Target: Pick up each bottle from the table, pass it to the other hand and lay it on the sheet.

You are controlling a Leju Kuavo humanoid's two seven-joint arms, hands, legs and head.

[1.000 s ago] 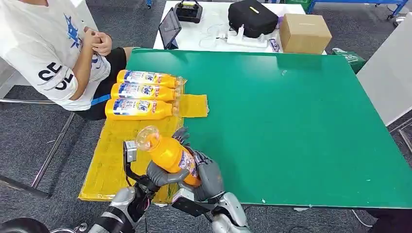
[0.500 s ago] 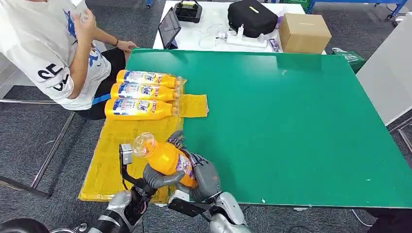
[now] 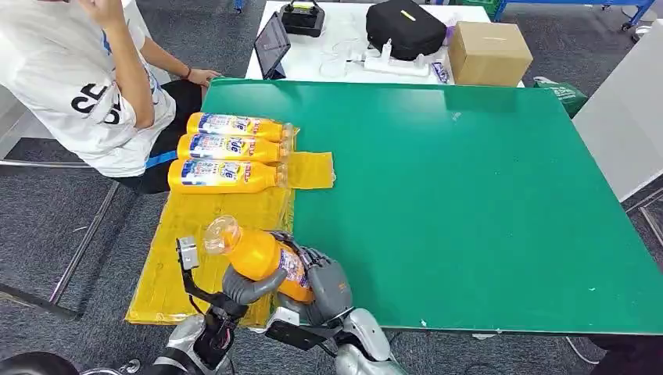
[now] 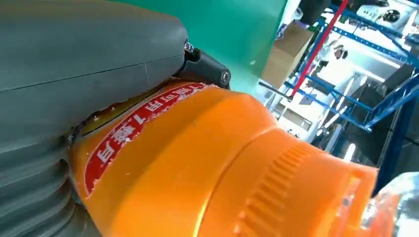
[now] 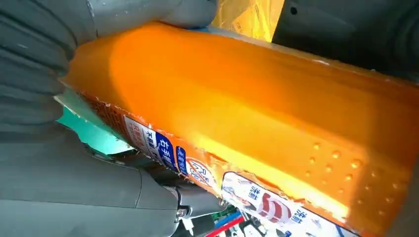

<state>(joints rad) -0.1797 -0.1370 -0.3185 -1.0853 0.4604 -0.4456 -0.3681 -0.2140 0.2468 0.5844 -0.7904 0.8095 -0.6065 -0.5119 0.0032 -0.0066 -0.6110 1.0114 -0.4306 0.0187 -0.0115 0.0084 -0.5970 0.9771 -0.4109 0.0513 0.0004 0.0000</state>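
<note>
An orange bottle (image 3: pixel 262 254) with a clear cap is held tilted above the table's front edge, cap towards the yellow sheet (image 3: pixel 184 258). My left hand (image 3: pixel 250 283) grips it from below around the middle. My right hand (image 3: pixel 328 287) wraps its base. Up close, the left wrist view has the bottle (image 4: pixel 222 163) under my left hand's thumb (image 4: pixel 79 59), and the right wrist view has its labelled body (image 5: pixel 272 108) against my right hand (image 5: pixel 59 163). Three more orange bottles (image 3: pixel 227 147) lie side by side on the sheet's far part.
The green table (image 3: pixel 469 203) stretches to the right. A person in a white shirt (image 3: pixel 70 86) sits at the far left beside the sheet, one hand on the table corner. Behind is a white table with a black bag (image 3: pixel 406 27) and a cardboard box (image 3: pixel 489 51).
Both hands have carried the bottle left and slightly towards me, further over the sheet. The person has raised one arm and put the other hand on the table corner.
</note>
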